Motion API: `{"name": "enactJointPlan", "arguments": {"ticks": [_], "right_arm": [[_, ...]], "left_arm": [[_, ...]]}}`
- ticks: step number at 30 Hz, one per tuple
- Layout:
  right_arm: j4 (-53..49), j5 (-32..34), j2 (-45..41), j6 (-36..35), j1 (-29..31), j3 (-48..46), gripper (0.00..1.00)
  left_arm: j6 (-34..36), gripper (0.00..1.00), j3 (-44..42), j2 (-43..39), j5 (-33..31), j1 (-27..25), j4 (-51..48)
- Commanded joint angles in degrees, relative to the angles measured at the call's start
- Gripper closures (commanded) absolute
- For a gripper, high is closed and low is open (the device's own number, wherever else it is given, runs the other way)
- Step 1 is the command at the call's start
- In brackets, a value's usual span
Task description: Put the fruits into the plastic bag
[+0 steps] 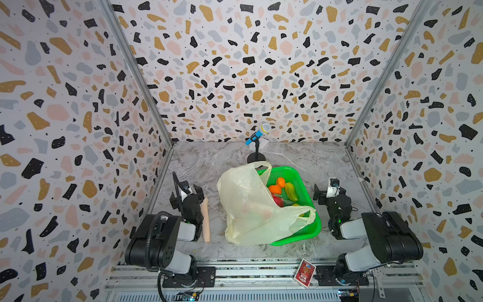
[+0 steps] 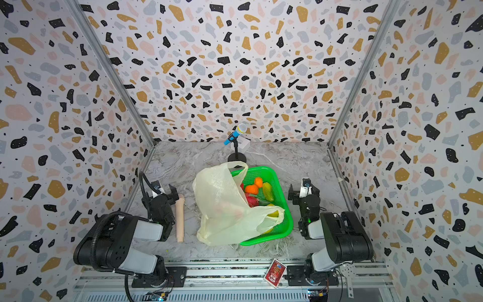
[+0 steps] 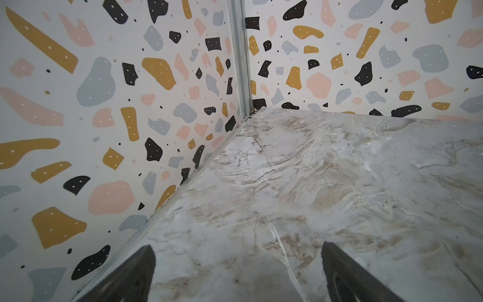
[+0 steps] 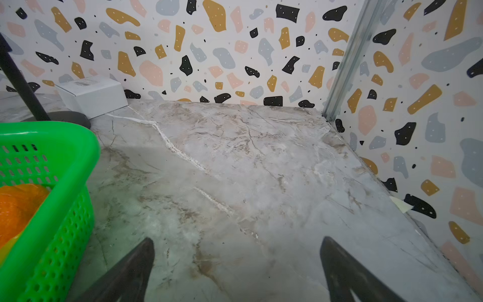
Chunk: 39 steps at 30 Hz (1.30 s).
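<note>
The pale-yellow plastic bag [image 1: 245, 209] [image 2: 222, 211] lies crumpled at the middle of the table, draped over the left part of a green basket [image 1: 285, 169]. Fruits lie in the basket: two oranges [image 1: 274, 188] [image 2: 251, 188], a green-yellow mango [image 1: 291, 191], a red dragon fruit [image 1: 277, 201], and a yellow fruit [image 2: 273, 214] under a bag handle. One orange [image 4: 15, 206] shows in the right wrist view. My left gripper [image 1: 187, 194] [image 3: 237, 251] stands open left of the bag over bare table. My right gripper [image 1: 329, 194] [image 4: 236, 248] stands open right of the basket, nothing between its fingers.
A beige cylinder [image 1: 206, 219] lies beside the left arm. A blue toy microphone [image 1: 257, 133] on a black stand and a white box [image 4: 91, 95] are at the back wall. A red card pack [image 1: 304, 272] rests on the front rail. Patterned walls enclose three sides.
</note>
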Motion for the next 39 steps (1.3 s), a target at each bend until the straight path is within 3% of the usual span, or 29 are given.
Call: {"name": "enactJointPlan", "arguments": {"ticks": [1,35,39], "right_arm": [[0.4,-0.57,-0.72,-0.1,-0.3,0.55,0.01],[0.41,-0.58,-0.87,-0.1,-0.31,0.39,0.01],[0.87,-4.34,-1.12,0.81,-2.32,-0.22,0.01]], "left_arm": [[-0.64,0.01,1.12,-0.65,0.38,0.38,1.74],[-0.6,0.01,1.12,-0.7,0.47,0.38,1.56],[-0.76,0.01,0.9,-1.16,0.47,0.38,1.56]]}}
